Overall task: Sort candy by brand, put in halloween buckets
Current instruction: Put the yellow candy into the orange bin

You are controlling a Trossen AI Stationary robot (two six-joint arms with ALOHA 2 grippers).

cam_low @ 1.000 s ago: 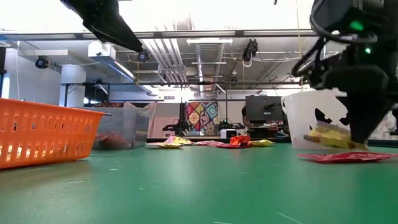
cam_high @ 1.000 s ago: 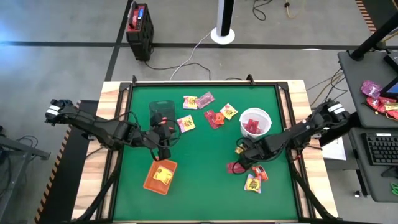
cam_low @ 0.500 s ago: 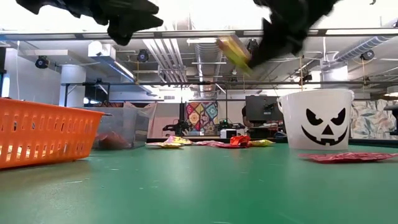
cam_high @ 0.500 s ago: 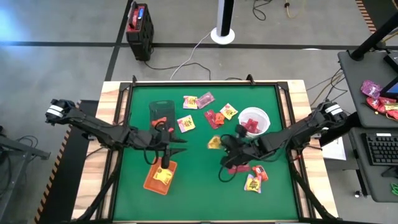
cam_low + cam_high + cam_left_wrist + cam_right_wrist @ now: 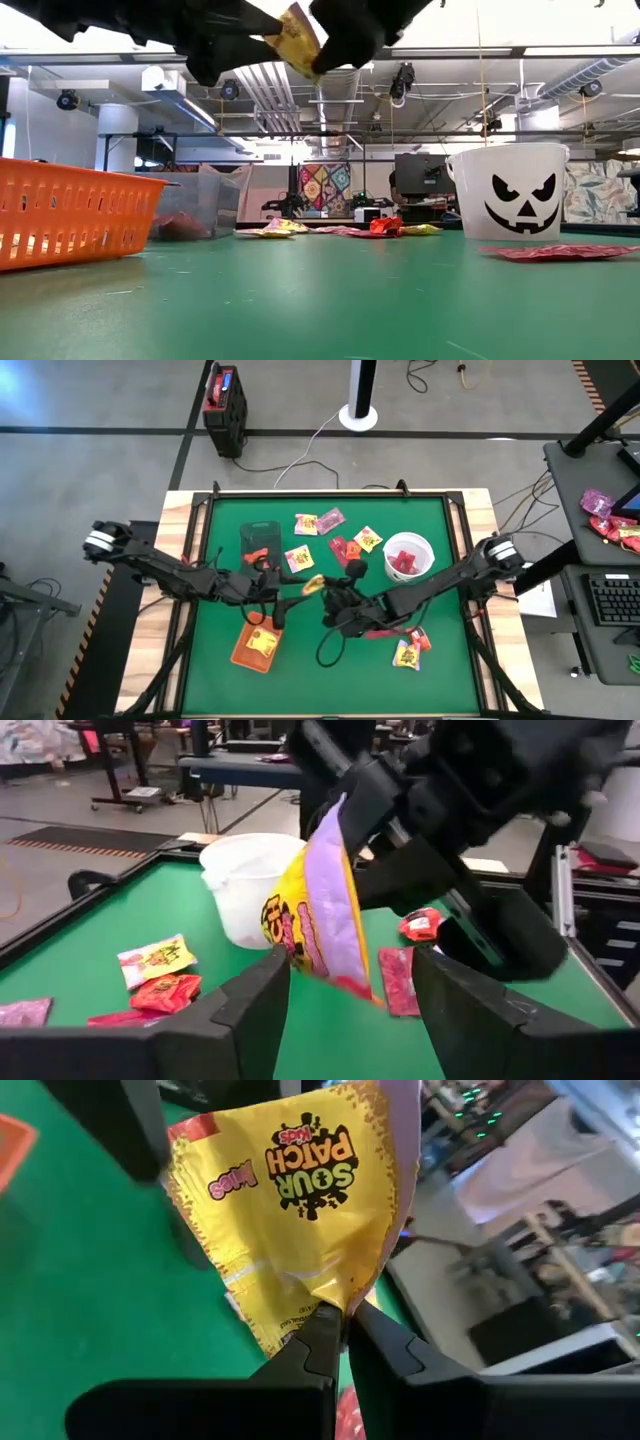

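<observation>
Table: I see the green mat [image 5: 330, 670] with both arms meeting over its middle, above the surface.
Right arm: it reaches across from the right edge toward the centre.
Left arm: it comes in from the left edge, ending just beside the right one.
White bucket: the round pumpkin-face bucket [image 5: 411, 555] stands right of centre with red packets inside; I also see it in the low view [image 5: 510, 192] and behind the packet in the left wrist view [image 5: 245, 880].
Orange tray: the shallow orange tray [image 5: 258, 644] sits near the front left, one yellow packet lying in it.
Dark tub: the translucent tub [image 5: 258, 540] stands behind the tray, something red inside.
Right gripper: my right gripper [image 5: 342, 1323] is pinched tight on the edge of a yellow Sour Patch Kids packet [image 5: 290, 1200], held up in the air.
Left gripper: my left gripper [image 5: 350, 990] has its fingers spread wide, one on each side of that packet's lower end, gripping nothing that I can see.
Loose candy: several packets [image 5: 330, 535] lie scattered near the back of the mat, and a few more [image 5: 410, 648] lie front right.
</observation>
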